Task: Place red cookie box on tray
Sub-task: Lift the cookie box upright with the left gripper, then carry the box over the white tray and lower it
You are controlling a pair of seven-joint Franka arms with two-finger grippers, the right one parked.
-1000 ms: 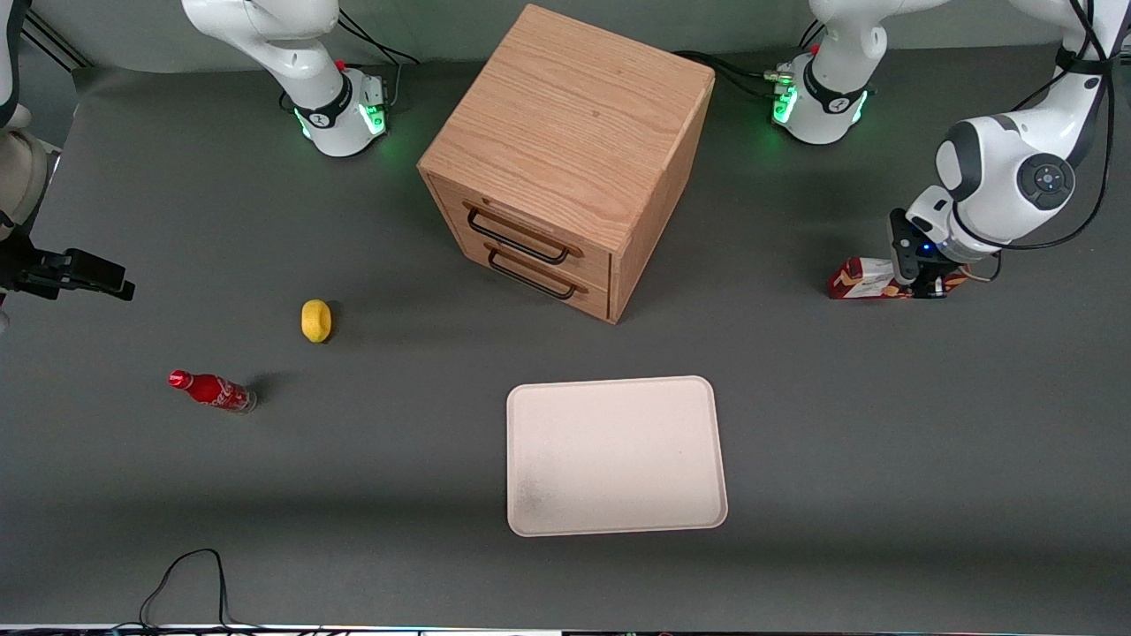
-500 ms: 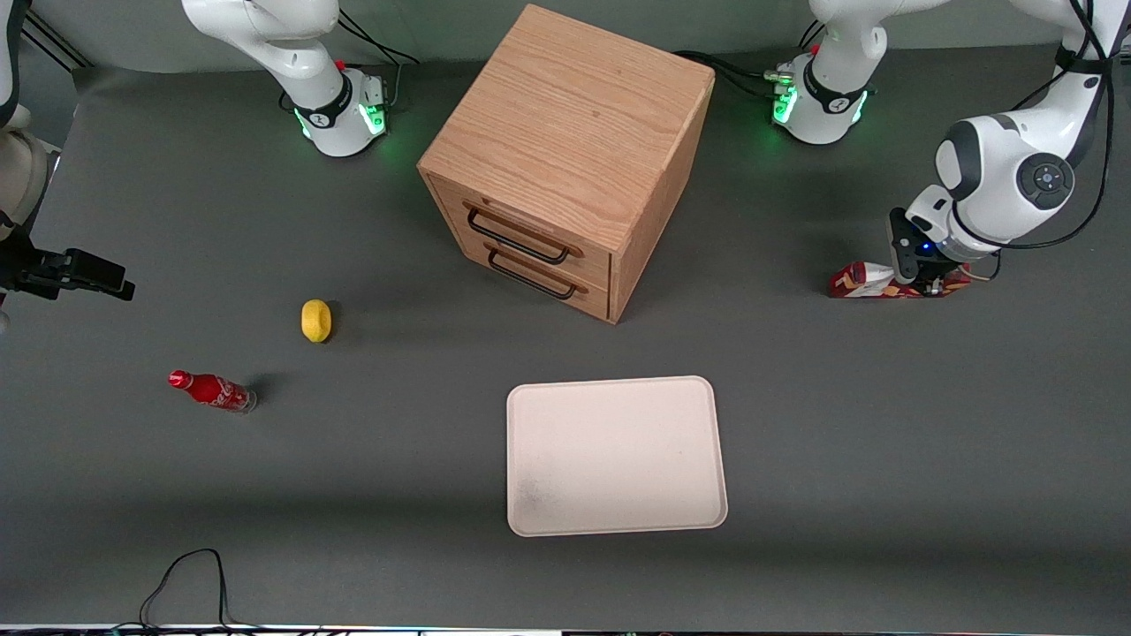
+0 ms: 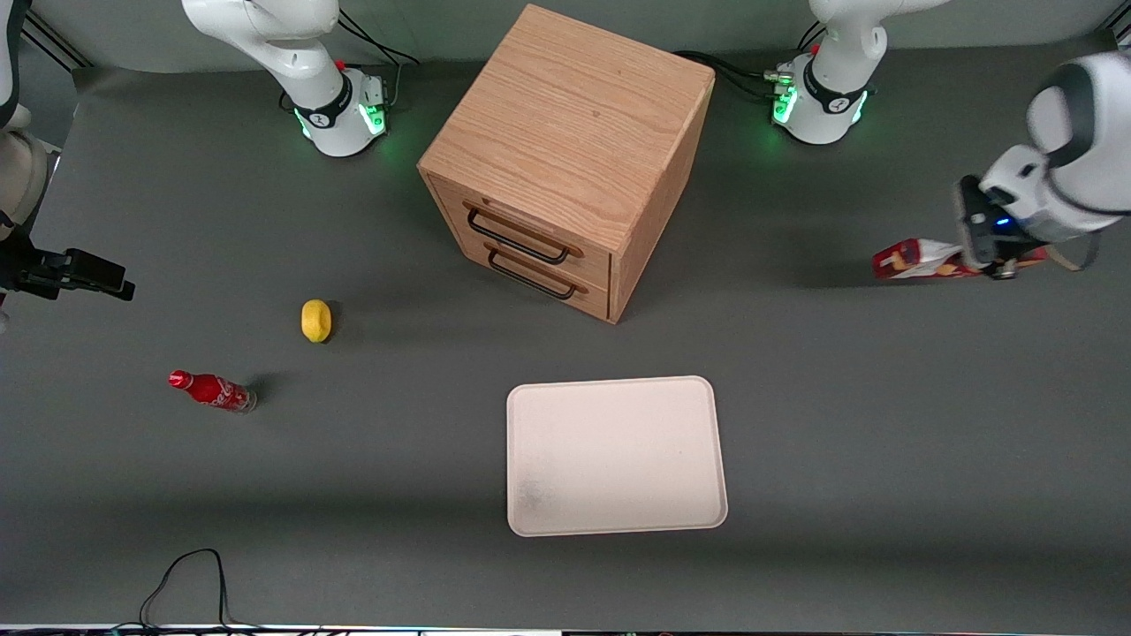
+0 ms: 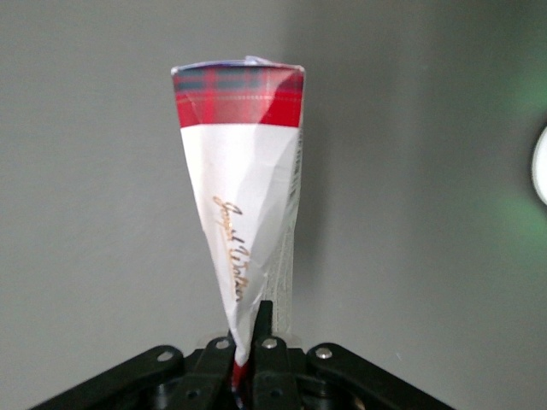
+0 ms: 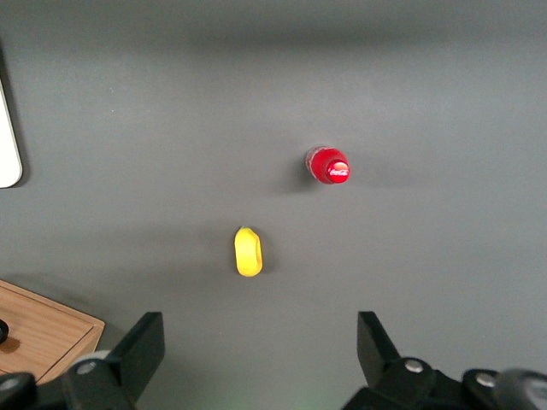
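Note:
The red cookie box [image 3: 912,261] hangs above the table at the working arm's end, its shadow on the mat beneath it. My gripper [image 3: 991,263] is shut on one end of it, and the rest of the box sticks out toward the cabinet. The left wrist view shows the box's narrow red and white edge [image 4: 244,171] running away from the gripper [image 4: 249,363], pinched between the fingers. The tray [image 3: 616,455], cream-white with a low rim, lies flat nearer the front camera, well apart from the box, with nothing on it.
A wooden two-drawer cabinet [image 3: 565,150] stands mid-table, farther from the front camera than the tray. Toward the parked arm's end lie a yellow fruit [image 3: 315,320] and a small red soda bottle [image 3: 212,390]. A black cable [image 3: 190,574] loops at the front edge.
The gripper has lifted the cookie box off the table and carried it a little toward the working arm's end. Everything else stays where it was.

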